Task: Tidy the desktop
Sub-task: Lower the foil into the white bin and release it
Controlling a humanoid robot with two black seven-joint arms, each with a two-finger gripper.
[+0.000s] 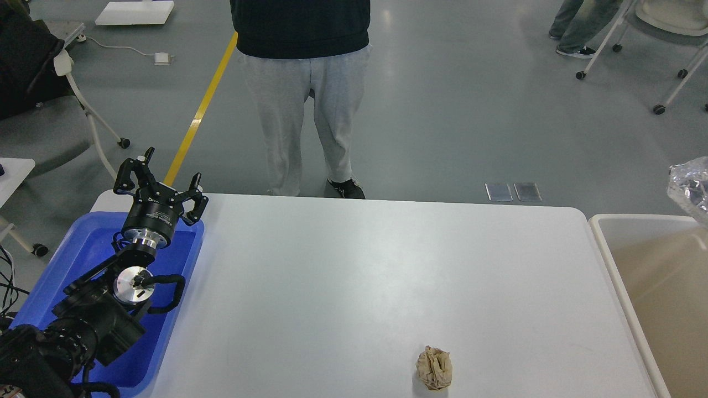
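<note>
**One desktop, two bins, one paper wad, one arm in view**

One white desktop (359,276) filled most of the head view, a broad rectangle with rounded corners running from the blue tray on the left to the beige bin on the right. Its surface was smooth and plain.

One person (303,94) stood just beyond the far edge of the desktop, seen from the chest down in a dark top, light grey trousers and dark shoes.

One beige bin (608,260) sat against the right edge of the desktop, cut off by the picture's border. One blue tray (182,287) sat at the left edge, its interior largely covered by the arm above it.

One black arm, the left, came in from the lower left corner and rose over the blue tray. The left gripper (160,179) was at its far end, above the tray's far rim, with both fingers spread wide apart and nothing between them. The right gripper did not appear.

One crinkled clear plastic bundle (690,188) showed at the right border above the beige bin.

One crumpled brown paper ball (435,367) lay on the desktop near its front edge, right of centre, well apart from both bins and from the gripper.

Two small grey floor plates (513,192) lay side by side on the floor beyond the desktop.
</note>
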